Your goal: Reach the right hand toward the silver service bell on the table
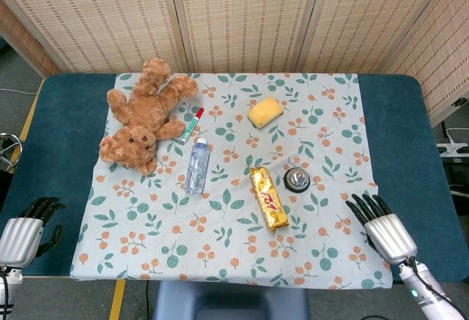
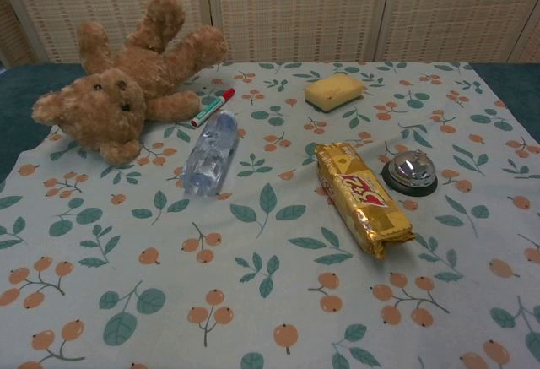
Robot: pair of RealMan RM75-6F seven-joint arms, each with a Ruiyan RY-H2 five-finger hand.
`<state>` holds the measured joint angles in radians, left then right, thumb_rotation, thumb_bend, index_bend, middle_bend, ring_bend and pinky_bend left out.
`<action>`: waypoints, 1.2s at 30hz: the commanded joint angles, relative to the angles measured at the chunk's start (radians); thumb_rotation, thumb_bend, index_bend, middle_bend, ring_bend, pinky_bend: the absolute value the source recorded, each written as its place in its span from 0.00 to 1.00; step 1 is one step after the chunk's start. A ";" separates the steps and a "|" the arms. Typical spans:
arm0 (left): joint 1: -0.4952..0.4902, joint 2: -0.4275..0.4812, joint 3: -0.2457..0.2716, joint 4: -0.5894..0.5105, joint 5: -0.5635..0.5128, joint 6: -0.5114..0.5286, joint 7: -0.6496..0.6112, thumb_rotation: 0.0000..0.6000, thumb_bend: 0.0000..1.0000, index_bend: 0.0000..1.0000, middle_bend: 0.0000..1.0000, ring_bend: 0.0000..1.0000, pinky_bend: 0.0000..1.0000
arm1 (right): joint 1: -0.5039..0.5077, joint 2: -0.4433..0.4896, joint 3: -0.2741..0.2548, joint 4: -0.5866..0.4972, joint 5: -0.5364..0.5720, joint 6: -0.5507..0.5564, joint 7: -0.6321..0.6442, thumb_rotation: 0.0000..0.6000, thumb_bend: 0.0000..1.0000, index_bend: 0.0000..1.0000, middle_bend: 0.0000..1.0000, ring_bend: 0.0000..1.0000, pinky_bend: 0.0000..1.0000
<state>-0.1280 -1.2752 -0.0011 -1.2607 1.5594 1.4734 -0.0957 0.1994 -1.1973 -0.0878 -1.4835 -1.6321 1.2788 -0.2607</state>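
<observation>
1. The right hand (image 1: pixel 387 230) sits at the near right corner of the tablecloth (image 1: pixel 220 261), fingers pointing far-left.
2. Its fingers are spread apart, holding nothing.
3. The silver service bell (image 1: pixel 297 179) stands upright, button up, well apart from the hand, just right of the gold snack pack (image 1: pixel 267 198).
4. The left hand (image 1: pixel 28 231) rests near left, fingers loosely curled, holding nothing.

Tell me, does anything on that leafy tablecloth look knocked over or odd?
Mildly. The clear plastic water bottle lies on its side, and the brown plush teddy bear sprawls on its back. The small silver service bell stands upright. Nothing looks spilled or damaged.
</observation>
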 commanded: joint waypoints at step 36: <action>-0.001 0.009 -0.006 -0.003 -0.016 -0.014 -0.033 1.00 0.48 0.30 0.23 0.17 0.42 | 0.373 -0.440 0.154 0.523 0.040 -0.325 0.221 1.00 1.00 0.00 0.00 0.00 0.08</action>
<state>-0.1286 -1.2662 -0.0071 -1.2632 1.5436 1.4600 -0.1288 0.5567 -1.6208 0.0612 -0.9770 -1.6018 0.9702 -0.0537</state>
